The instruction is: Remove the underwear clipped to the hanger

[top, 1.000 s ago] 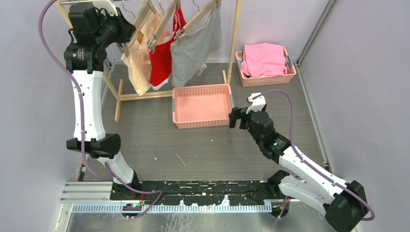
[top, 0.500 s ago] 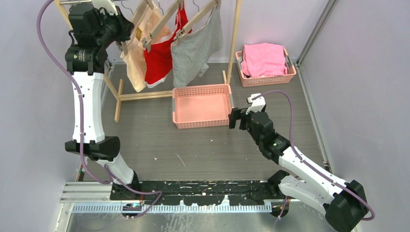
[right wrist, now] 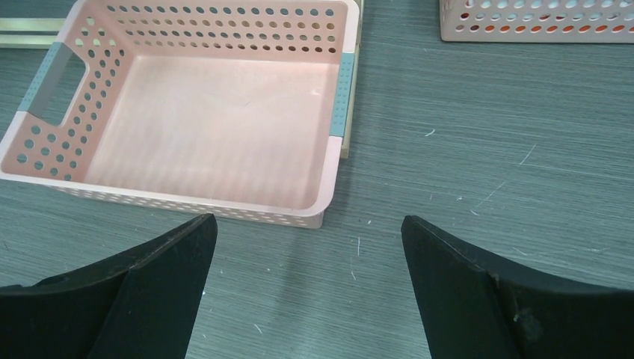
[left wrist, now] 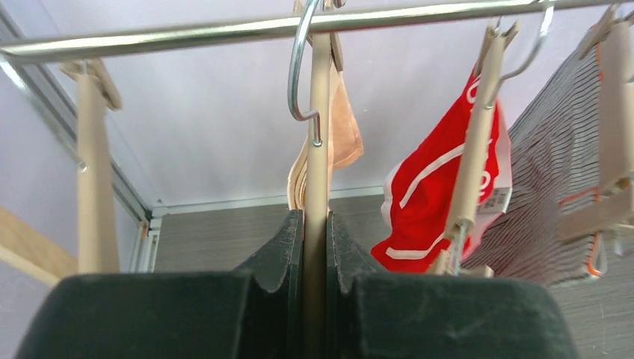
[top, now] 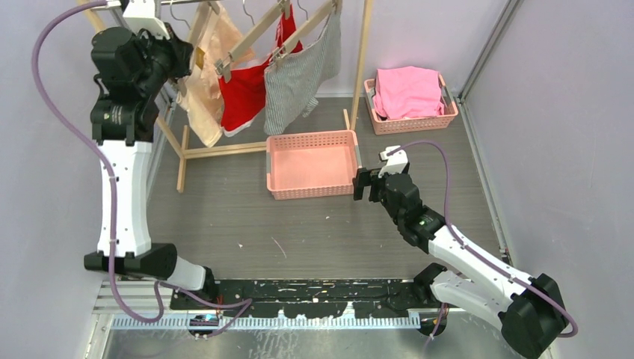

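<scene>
Pinches the bar of the first wooden hanger (left wrist: 317, 164) with the left gripper (left wrist: 315, 224), both fingers (left wrist: 278, 258) pressed hard against the wood, up at eleven o'clock of the top view. Grips below the hook that rides the metal rail (left wrist: 187, 31).

Holds the right gripper (right wrist: 306, 223) spread as wide as can be, low over the floor (right wrist: 486, 149), just beside the pink basket (right wrist: 340, 97) at its four o'clock corner. Closes on nothing.

Clipped to three hangers on that rail, at twelve o'clock of the top view: the underwear (top: 243, 90). Pale peach brief (top: 198, 101) on the pinched hanger, nearest the left gripper; red brief (top: 247, 108) in the middle; striped brief (top: 299, 78) toward one o'clock. Slanted with the hanger bars, long axis from about seven-thirty up to one-thirty. Draped from the clips down toward six o'clock, side by side, edges touching or overlapping in that view.

Farther off at two o'clock, a second basket (top: 413, 123) with a pink cloth (top: 407, 90) heaped in it.
</scene>
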